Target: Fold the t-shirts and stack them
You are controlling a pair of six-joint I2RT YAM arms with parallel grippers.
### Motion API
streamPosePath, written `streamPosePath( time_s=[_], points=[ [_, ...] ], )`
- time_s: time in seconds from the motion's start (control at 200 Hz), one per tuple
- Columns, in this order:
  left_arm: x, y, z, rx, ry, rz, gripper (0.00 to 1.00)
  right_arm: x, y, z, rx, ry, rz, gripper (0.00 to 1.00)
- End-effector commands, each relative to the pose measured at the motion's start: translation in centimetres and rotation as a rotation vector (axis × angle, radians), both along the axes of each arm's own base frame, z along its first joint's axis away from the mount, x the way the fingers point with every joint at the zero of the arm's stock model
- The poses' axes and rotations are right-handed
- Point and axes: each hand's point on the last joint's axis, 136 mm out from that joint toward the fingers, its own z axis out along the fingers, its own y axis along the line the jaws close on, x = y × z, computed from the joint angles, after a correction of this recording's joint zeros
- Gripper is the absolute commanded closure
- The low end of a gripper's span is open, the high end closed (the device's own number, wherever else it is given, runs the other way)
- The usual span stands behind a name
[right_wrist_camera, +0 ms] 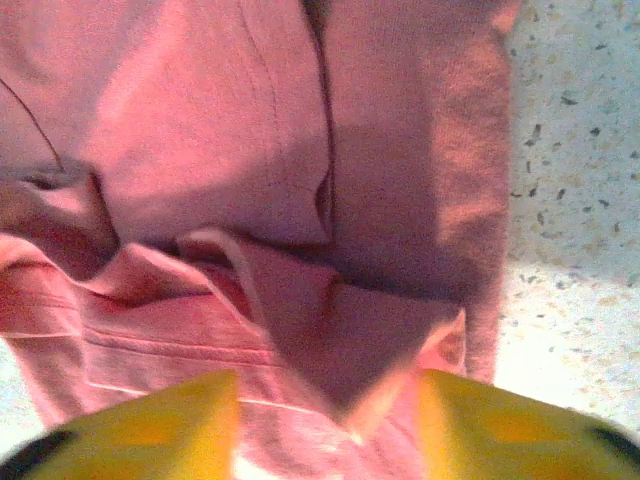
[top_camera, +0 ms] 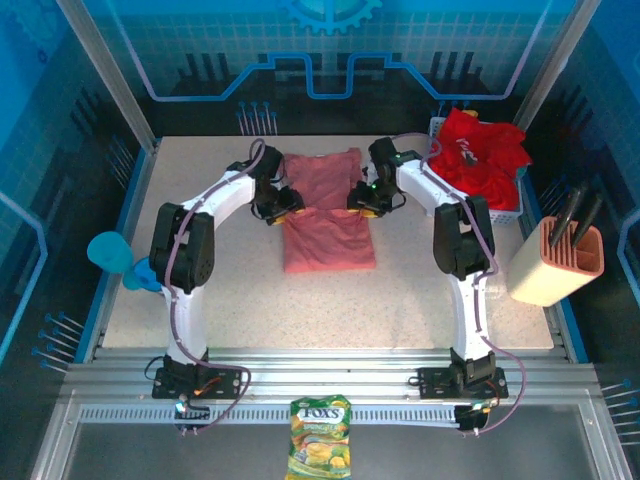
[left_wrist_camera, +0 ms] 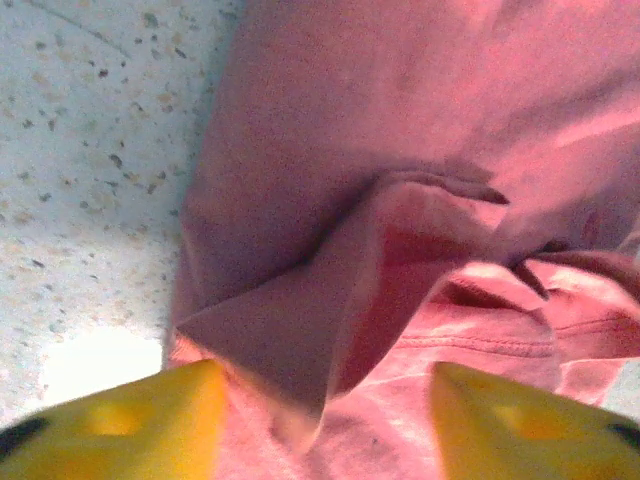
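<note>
T-shirt (top_camera: 325,215), salmon-pink: one. Left tool (left_wrist_camera: 328,370), right tool (right_wrist_camera: 328,378): both open.

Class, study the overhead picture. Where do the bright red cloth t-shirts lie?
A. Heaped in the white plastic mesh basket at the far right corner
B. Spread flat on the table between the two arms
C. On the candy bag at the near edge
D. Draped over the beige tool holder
A: the bright red cloth t-shirts sit piled in the white plastic mesh basket, while only the faded salmon-pink t-shirt lies between the arms.
</note>
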Motion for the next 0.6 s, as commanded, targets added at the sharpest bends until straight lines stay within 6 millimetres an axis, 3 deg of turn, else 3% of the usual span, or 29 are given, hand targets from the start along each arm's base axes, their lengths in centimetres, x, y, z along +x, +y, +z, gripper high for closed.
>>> streamPosePath(
  time_s=[0.0,0.135,0.25,0.38,0.595],
  points=[
    [0.2,0.5,3.9,-0.002,-0.084,-0.037,0.23,-0.7,-1.5,1.2,-0.025,-0.025,-0.013,0.26],
    [-1.9,0.9,6.9,0.002,-0.133,-0.106,0.20,-2.3,-2.4,3.9,-0.031,-0.098,0.015,0.00],
    [-5.5,0.9,7.1,-0.038,-0.121,-0.139,0.22,-5.5,-3.1,4.1,-0.016,-0.091,0.038,0.00],
    [-9.6,0.3,5.6,-0.148,-0.113,-0.125,0.26,-9.2,-2.7,3.2,0.077,-0.069,0.039,0.03],
    [-13.6,-0.3,2.0,-0.214,-0.068,-0.115,0.30,-13.1,-3.1,0.0,0.128,-0.033,0.021,0.15]
  ],
)
